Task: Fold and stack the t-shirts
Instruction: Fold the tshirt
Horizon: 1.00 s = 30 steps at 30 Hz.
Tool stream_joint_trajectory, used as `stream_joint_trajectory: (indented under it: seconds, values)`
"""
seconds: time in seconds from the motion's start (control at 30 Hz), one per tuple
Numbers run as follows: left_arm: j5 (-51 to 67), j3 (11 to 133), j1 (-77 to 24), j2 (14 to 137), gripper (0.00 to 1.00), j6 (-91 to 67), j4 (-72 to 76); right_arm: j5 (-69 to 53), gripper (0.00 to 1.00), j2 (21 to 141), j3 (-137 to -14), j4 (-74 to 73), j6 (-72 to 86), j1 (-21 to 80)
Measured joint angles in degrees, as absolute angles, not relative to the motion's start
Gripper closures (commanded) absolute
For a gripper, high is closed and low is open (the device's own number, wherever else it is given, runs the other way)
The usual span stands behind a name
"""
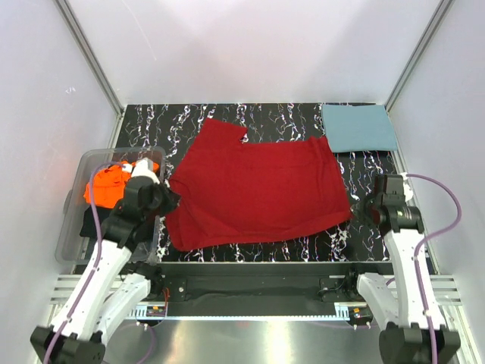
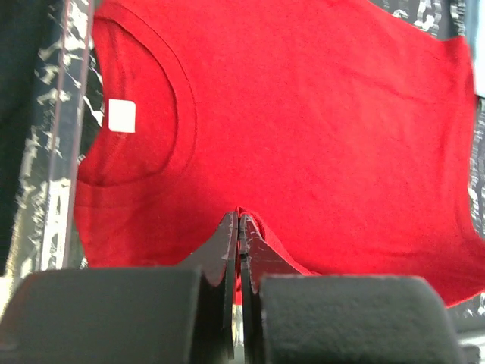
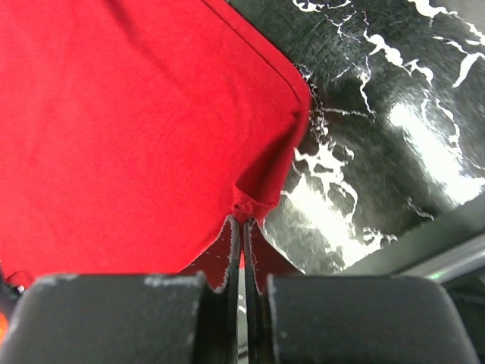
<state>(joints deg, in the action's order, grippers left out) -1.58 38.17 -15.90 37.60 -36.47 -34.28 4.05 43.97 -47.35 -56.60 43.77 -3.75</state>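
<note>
Black tabletop [image 1: 163, 125], glossy and veined in white like marble, forms the work surface inside a plain white enclosure. Nearest the arm bases, both grippers grip the near edge of the deep red t-shirt [image 1: 258, 189]. The left gripper [image 2: 239, 220] has its jaws pressed together on a small raised ridge of cloth beside the ribbed collar [image 2: 186, 114], with its square white neck label [image 2: 121, 116]. The right gripper [image 3: 242, 220] is likewise clamped on a puckered tuck of the hem edge, just short of the rounded corner. Holding the edge at two well-separated points probably lets it be lifted and carried over as one straight fold line. The garment lies sideways and nearly flat, collar to the left and hem to the right. Its knit is soft and matte with faint creases, and one sleeve juts toward the far side. To the left, a clear plastic bin [image 1: 70, 231] with rounded corners holds the crumpled orange t-shirt [image 1: 110, 182], apparently awaiting its turn. At the far right corner, right beside the red cloth, the teal-blue t-shirt [image 1: 358, 127] lies folded into a neat rectangle, a likely base for the stack.
</note>
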Motion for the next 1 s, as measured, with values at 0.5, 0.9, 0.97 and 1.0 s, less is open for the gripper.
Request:
stream_joint_trajectory:
  seconds: [0.5, 0.9, 0.97, 1.0]
  values:
    - [-4.9, 46.0, -15.4, 62.8, 1.00, -28.6, -29.4, 6.8, 1.00, 69.3, -43.3, -40.1, 40.2, -3.7]
    - [-3.3, 51.1, -12.8, 70.7, 1.00, -21.2, -27.0, 9.0, 1.00, 72.9, -44.8, -35.0, 37.5, -4.5]
    - [-2.6, 51.5, -12.8, 71.1, 1.00, -20.2, -26.3, 7.9, 1.00, 72.9, -44.8, -33.9, 37.1, -4.5]
    - [-2.2, 51.8, -12.8, 71.5, 1.00, -19.7, -26.1, 7.6, 1.00, 72.9, -44.8, -33.4, 37.0, -4.5]
